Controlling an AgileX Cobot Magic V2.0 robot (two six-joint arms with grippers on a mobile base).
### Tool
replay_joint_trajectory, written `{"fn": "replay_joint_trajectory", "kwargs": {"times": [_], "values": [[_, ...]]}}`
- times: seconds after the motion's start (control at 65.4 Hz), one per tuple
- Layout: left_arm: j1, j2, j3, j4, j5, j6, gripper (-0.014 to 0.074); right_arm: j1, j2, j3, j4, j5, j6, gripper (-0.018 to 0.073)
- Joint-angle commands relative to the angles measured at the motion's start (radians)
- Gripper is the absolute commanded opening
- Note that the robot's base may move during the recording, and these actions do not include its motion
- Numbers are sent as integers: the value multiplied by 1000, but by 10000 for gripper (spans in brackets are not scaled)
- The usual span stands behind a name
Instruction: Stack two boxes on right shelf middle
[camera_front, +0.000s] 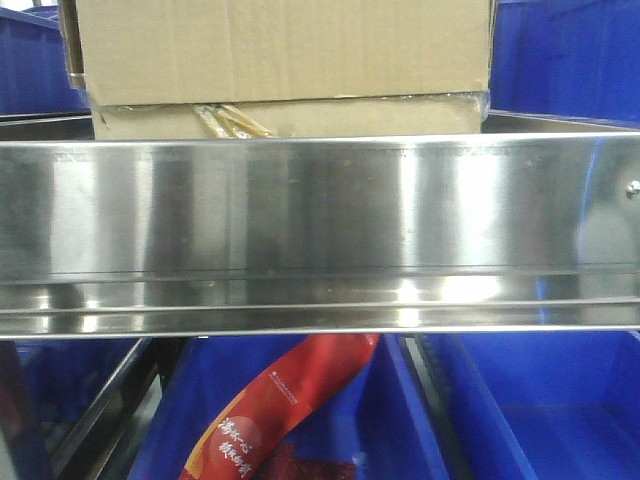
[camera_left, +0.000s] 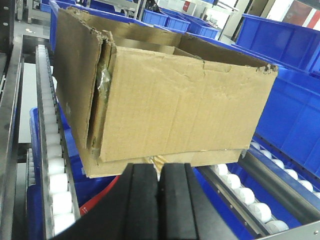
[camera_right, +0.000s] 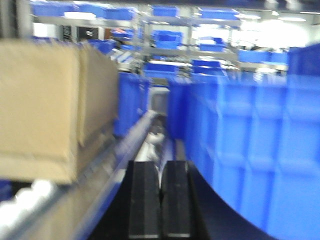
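The large brown box (camera_front: 280, 45) is open, its top flaps folded down outside (camera_front: 350, 118), and torn yellowish tape (camera_front: 235, 122) dangles at the front. It rests on the steel right shelf middle (camera_front: 320, 230), behind its mirror-like rim. In the left wrist view the large box (camera_left: 170, 100) fills the frame, with its own lower wall showing as a strip beneath the front flap. My left gripper (camera_left: 159, 172) is shut and empty just in front of that strip. My right gripper (camera_right: 161, 172) is shut and empty, to the right of the box, in a blurred view.
Blue bins (camera_front: 570, 50) stand on both sides of the box, and a tall one (camera_right: 250, 150) is close to the right gripper. White roller tracks (camera_left: 55, 170) run along the shelf. A red bag (camera_front: 290, 400) lies in a blue bin on the tier below.
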Motion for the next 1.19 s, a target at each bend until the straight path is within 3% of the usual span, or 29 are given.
{"fn": "replay_joint_trajectory", "kwargs": {"times": [0.0, 0.122, 0.214, 1.116, 1.177], "values": [[-2, -6, 1, 5, -15, -2, -111, -24, -68, 64, 5, -10, -11, -160], [-2, -6, 1, 5, -15, -2, -111, -35, -115, 150, 5, -10, -9, -160], [-2, -6, 1, 5, -23, -2, -111, -37, -115, 150, 5, 34, 18, -160], [-2, -6, 1, -1, -23, -2, -111, -43, -115, 150, 5, -4, 18, -160], [5, -12, 3, 28, -29, -2, -111, -43, -115, 150, 5, -4, 18, -160]]}}
